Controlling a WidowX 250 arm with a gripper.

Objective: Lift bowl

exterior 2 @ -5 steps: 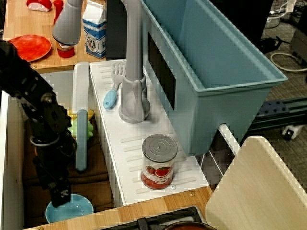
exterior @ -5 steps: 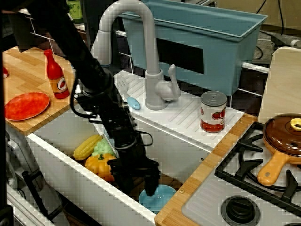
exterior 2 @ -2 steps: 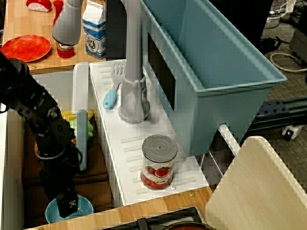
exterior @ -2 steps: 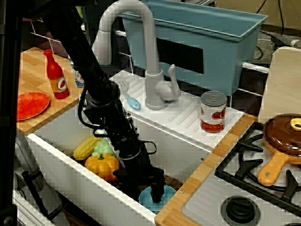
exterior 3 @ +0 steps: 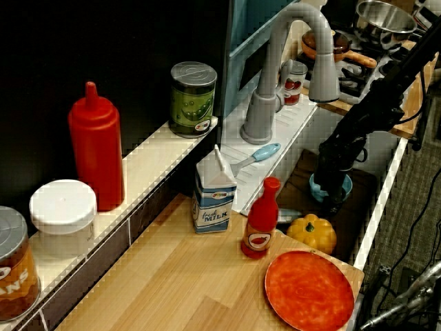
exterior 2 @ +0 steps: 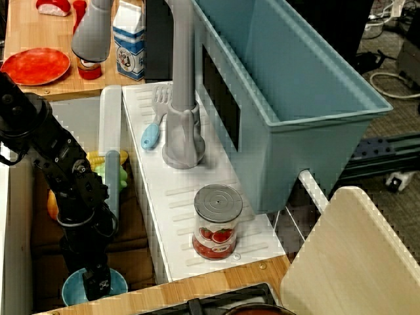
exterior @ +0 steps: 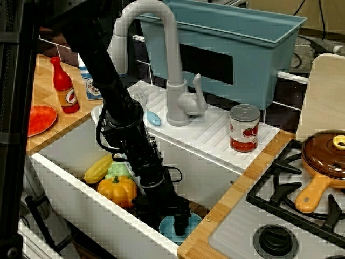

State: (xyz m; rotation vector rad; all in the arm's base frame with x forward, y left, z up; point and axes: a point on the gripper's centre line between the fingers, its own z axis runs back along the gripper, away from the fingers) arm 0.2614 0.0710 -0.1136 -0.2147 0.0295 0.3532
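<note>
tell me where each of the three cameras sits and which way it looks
Front view: above and in front of the sink, facing the faucet; shows the arm reaching down to the bowl.
Overhead view: high over the stove end, looking down the sink; arm and gripper over the bowl.
Counter view: from the wooden counter by the milk carton, facing the stove; arm at right.
All three share the bowl, faucet and tomato can.

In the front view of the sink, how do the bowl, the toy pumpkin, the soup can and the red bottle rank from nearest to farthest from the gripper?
1. bowl, under the gripper
2. toy pumpkin, in the sink
3. soup can, on the drainboard
4. red bottle, on the wooden counter
</note>
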